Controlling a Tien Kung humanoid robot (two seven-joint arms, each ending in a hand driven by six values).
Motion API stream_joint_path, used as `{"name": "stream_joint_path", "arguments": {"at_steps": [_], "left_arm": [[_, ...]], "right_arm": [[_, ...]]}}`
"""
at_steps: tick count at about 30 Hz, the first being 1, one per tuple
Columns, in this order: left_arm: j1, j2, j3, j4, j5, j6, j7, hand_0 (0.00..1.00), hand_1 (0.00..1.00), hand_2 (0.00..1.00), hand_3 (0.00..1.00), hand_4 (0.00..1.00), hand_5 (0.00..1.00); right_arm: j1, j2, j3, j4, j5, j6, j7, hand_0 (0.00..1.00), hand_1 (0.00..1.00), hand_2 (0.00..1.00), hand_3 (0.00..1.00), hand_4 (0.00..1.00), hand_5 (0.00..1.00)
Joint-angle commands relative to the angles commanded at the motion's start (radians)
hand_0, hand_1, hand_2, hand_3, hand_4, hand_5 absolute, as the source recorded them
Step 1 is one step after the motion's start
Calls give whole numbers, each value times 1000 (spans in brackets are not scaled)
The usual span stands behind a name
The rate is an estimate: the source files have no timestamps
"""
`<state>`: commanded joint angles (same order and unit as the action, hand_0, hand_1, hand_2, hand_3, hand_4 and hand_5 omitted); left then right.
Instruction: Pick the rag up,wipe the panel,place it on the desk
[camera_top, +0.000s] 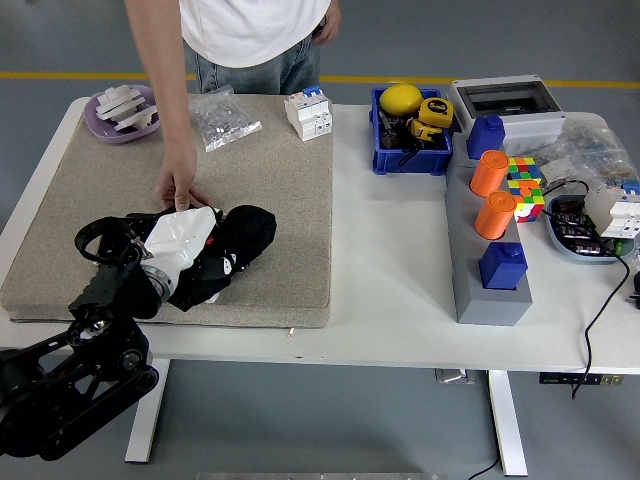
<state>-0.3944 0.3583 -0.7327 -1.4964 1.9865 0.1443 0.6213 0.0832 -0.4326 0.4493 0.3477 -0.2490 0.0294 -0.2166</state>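
Left hand: the robot's left hand (225, 252) comes in from the near left corner of the table and is raised over the beige mat (290, 200); its fingers are clenched around the black rag (252, 228).
Rag: it is a dark bundle under the hand, loosely bunched up, near the mat's near edge.
Panel: it is mostly hidden under the hand and the rag, so I cannot tell its shape or exact place.
Person: a person stands at the far edge of the table; one hand (180, 185) reaches down and holds the edge of the panel just beside the robot's wrist, on its far side.
Right hand: it does not show.
Far left corner: a purple dish (108, 122) with white parts, and a clear bag (222, 118) next to it.
Right side of table: a blue bin (385, 158) with a yellow ball (400, 98) and a tape measure (434, 112), a grey block (480, 280) carrying two orange cylinders (490, 172), and a colour cube (525, 182) beside it.
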Motion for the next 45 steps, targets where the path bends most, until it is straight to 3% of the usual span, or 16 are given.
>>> {"name": "stream_joint_path", "arguments": {"at_steps": [8,20,30,45], "left_arm": [[13,4,-17,28,5,2,3,201,128,544,538,311,2],[46,27,-107,109,39,11,5,202,128,544,541,316,2],[67,29,-173,186,58,19,3,201,128,543,540,313,2],[97,34,-295,225,80,17,7,202,128,541,540,316,2]], "right_arm": [[-2,0,1,0,-1,0,0,734,603,660,622,998,630],[-2,-1,7,1,-5,-2,1,734,602,660,622,998,631],[-3,-3,13,3,-14,-3,2,733,601,659,622,998,631],[-4,-4,22,4,-21,-3,1,733,601,660,622,998,631]]}}
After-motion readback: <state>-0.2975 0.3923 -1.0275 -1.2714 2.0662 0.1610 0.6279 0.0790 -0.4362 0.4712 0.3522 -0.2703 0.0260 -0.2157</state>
